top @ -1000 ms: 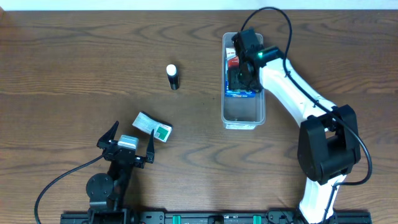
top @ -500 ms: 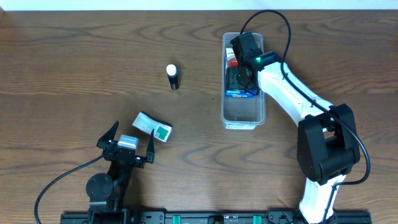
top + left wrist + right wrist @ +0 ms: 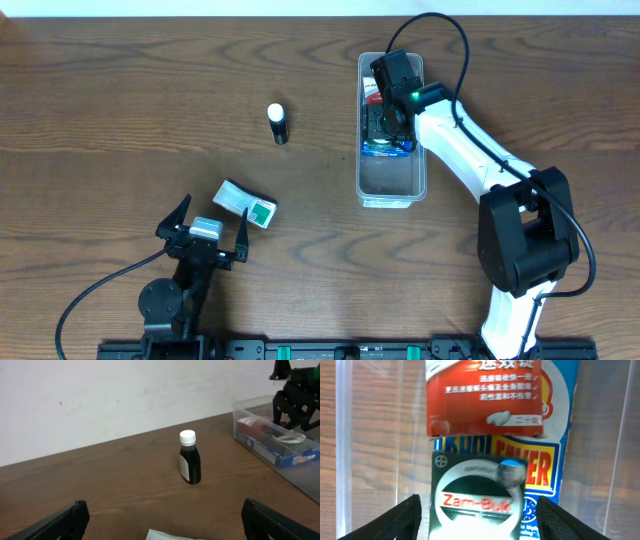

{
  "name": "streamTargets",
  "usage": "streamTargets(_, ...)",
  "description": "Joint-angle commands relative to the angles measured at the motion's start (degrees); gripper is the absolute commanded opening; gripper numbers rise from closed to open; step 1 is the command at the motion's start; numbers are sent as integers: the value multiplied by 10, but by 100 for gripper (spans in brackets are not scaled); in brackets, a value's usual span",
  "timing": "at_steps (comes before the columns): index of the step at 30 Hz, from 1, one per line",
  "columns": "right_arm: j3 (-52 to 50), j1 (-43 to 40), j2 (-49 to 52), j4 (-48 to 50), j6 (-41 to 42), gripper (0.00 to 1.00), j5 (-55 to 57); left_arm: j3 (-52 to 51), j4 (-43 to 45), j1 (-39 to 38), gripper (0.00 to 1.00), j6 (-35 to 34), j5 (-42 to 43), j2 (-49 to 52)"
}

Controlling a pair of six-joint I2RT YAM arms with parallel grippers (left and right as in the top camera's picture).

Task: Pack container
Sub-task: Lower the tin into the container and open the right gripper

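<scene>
The clear container stands at the back right and also shows in the left wrist view. It holds a red box, a blue box and a dark green Zam-Buk box lying on the blue one. My right gripper hangs inside the container. Its jaws are open, one either side of the Zam-Buk box with a gap on each side. My left gripper is open and empty at the front left.
A small dark bottle with a white cap stands upright left of the container, and shows in the left wrist view. A white and green box lies flat just beyond my left gripper. A white wall runs behind the table.
My right gripper has shifted a little toward the far end of the container. The Zam-Buk box lies in the container. The left arm has not moved.
</scene>
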Motion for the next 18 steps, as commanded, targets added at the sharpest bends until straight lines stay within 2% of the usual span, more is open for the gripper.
streamTargets(1, -4, 7, -3, 2, 5, 71, 8, -11, -19, 3, 98, 3, 6, -1)
streamTargets(12, 26, 6, -31, 17, -12, 71, 9, -11, -18, 3, 98, 3, 6, -1)
streamTargets(15, 43, -2, -67, 9, -46, 74, 17, -11, -19, 3, 98, 3, 6, -1)
streamTargets(18, 46, -24, -113, -1, -47, 81, 38, -11, -18, 3, 98, 3, 6, -1)
